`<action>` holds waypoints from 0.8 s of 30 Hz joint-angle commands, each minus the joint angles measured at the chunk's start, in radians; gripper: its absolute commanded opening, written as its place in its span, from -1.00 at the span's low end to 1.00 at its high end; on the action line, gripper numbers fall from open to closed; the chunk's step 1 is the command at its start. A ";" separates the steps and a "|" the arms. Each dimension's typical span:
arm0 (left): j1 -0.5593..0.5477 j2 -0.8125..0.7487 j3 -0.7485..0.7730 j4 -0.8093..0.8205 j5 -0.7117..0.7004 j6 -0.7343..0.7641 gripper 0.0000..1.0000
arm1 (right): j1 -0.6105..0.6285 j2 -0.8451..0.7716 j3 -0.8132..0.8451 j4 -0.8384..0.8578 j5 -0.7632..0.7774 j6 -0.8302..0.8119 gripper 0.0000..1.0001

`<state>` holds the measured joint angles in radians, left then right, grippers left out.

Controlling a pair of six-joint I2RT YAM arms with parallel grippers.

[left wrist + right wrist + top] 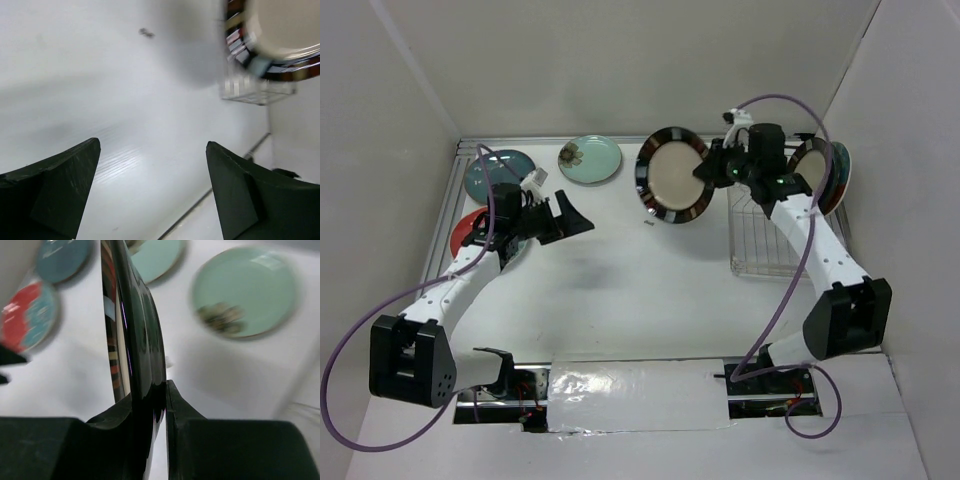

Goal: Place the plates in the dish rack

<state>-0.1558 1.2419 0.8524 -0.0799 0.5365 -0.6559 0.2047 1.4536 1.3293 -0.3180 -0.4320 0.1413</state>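
Above the white tabletop (620, 290), the right claw (708, 172) is clamped on the upright cream striped plate (672, 188) at 12 o'clock and the left claw (572, 215) gapes empty at 9 o'clock, so the carry is probably underway, and next the plate needs lowering edge-first between the dividers of the dish rack (760, 250) at 3 o'clock.

- The left arm (460, 275) hides part of the red plate (463, 230).
- Your left wrist view crops and blurs the striped plate (280, 40).
- You cannot identify the speck (649, 224).
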 commanded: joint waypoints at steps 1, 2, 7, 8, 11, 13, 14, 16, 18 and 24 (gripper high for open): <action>0.013 -0.021 0.036 -0.187 -0.176 0.097 0.99 | -0.028 -0.157 0.107 0.103 0.272 -0.138 -1.00; 0.013 -0.021 0.036 -0.202 -0.197 0.098 0.99 | -0.028 -0.176 0.097 0.124 0.394 -0.170 -1.00; 0.024 -0.041 0.017 -0.231 -0.256 0.119 0.99 | -0.086 -0.248 0.005 0.319 0.677 -0.368 -1.00; 0.024 -0.041 0.008 -0.231 -0.265 0.119 0.99 | -0.100 -0.257 -0.005 0.339 0.711 -0.394 -1.00; 0.024 -0.032 0.008 -0.222 -0.254 0.119 0.99 | -0.163 -0.257 -0.061 0.430 0.740 -0.465 -1.00; 0.033 -0.022 -0.003 -0.213 -0.254 0.110 0.99 | -0.218 -0.257 -0.073 0.454 0.751 -0.488 -1.00; 0.033 -0.022 -0.003 -0.213 -0.244 0.110 0.99 | -0.237 -0.242 -0.073 0.454 0.751 -0.488 -1.00; 0.033 -0.022 -0.003 -0.213 -0.244 0.110 0.99 | -0.269 -0.228 -0.094 0.479 0.733 -0.497 -1.00; 0.033 -0.022 -0.003 -0.213 -0.244 0.110 0.99 | -0.312 -0.219 -0.116 0.490 0.705 -0.497 -1.00; 0.033 -0.013 -0.012 -0.204 -0.244 0.110 0.99 | -0.409 -0.156 -0.150 0.524 0.626 -0.451 -1.00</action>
<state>-0.1284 1.2335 0.8486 -0.2996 0.2935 -0.5709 -0.1787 1.2964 1.1500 -0.0494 0.2508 -0.3260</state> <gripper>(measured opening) 0.995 0.223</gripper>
